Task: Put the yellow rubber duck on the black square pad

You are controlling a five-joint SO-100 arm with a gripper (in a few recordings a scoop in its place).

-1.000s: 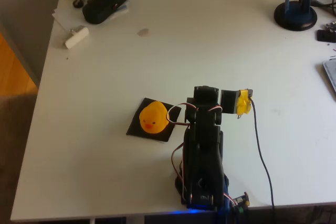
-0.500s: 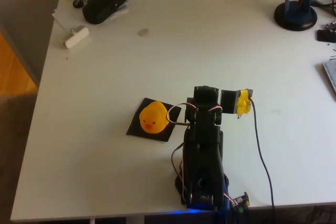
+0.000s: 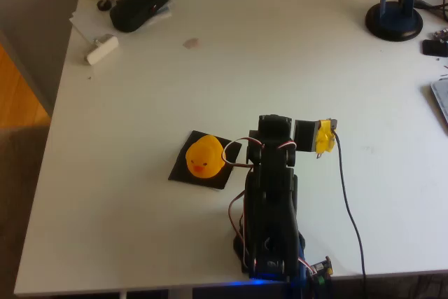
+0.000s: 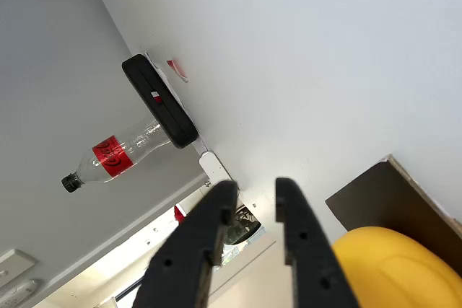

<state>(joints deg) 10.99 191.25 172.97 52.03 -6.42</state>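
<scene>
The yellow rubber duck [image 3: 203, 157] sits upright on the black square pad [image 3: 180, 171], left of the folded black arm [image 3: 269, 201] in the overhead view. The arm's yellow-taped end [image 3: 323, 136] is to the right, well away from the duck. In the wrist view my gripper [image 4: 256, 189] is open by a narrow gap, with nothing between its black fingers [image 4: 216, 214]. The duck's yellow top [image 4: 390, 265] and a corner of the pad [image 4: 372, 192] lie to the right of the fingers, apart from them.
A black oblong pouch [image 3: 140, 3] lies at the table's far left corner with a white object [image 3: 102, 48] beside it and a clear bottle [image 4: 115, 153] behind. A blue stand [image 3: 395, 19] is at the far right. A cable [image 3: 350, 201] runs along the arm's right.
</scene>
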